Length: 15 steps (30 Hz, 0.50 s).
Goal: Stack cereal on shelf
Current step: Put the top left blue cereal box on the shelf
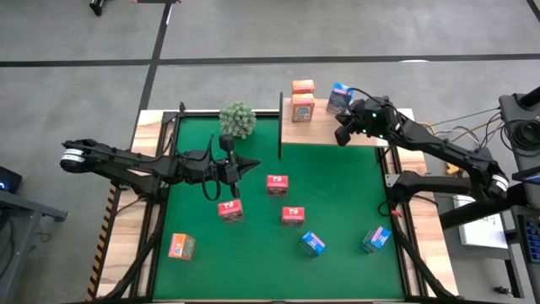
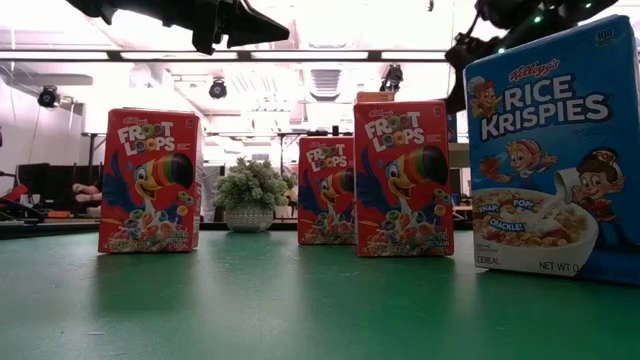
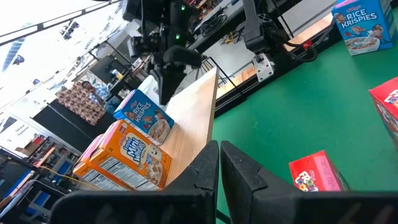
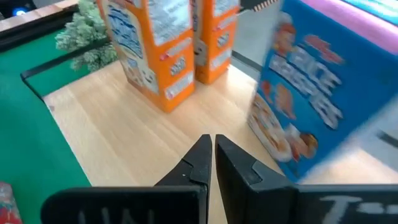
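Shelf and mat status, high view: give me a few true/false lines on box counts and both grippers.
1. Two orange boxes stand on the shelf. True.
2. No blue box is on the shelf. False: one blue box stands there, beside the orange ones.
3. Three red boxes are on the green mat. True.
4. All three orange boxes are shelved. False: one orange box lies on the mat near its front left corner.
5. The right gripper holds a blue box. False: it is shut on nothing, over the shelf by the blue box.
6. The left gripper is shut and empty above the mat. True.
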Tool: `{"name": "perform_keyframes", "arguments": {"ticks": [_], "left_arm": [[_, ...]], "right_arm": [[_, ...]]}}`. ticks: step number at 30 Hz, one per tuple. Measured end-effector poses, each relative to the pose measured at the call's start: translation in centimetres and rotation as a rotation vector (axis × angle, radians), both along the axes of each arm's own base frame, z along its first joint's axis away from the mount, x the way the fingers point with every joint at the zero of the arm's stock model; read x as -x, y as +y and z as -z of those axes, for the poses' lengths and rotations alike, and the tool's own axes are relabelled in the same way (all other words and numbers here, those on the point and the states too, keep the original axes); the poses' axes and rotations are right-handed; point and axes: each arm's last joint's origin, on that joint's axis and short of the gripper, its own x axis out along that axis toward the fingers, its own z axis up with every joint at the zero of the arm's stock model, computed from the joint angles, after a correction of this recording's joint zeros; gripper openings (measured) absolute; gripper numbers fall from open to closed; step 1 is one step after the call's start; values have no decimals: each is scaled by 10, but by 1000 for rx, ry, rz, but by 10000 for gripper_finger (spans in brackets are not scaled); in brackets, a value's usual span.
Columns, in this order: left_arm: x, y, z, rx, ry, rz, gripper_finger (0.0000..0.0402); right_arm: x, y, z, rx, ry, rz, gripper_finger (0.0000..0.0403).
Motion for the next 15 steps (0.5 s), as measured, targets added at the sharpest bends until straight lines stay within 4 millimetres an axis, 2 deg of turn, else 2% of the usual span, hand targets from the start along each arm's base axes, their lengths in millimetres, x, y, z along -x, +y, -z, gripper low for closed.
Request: {"name": "perform_keyframes", "arguments": {"ticks": [9,15], "left_arm": [[0,0,0,0,0,0,0],[0,0,0,0,0,0,0]], "right_arm": [[10,1,9,-74,9,229,12],[7,-8,9,-82,-47,218,12]]}}
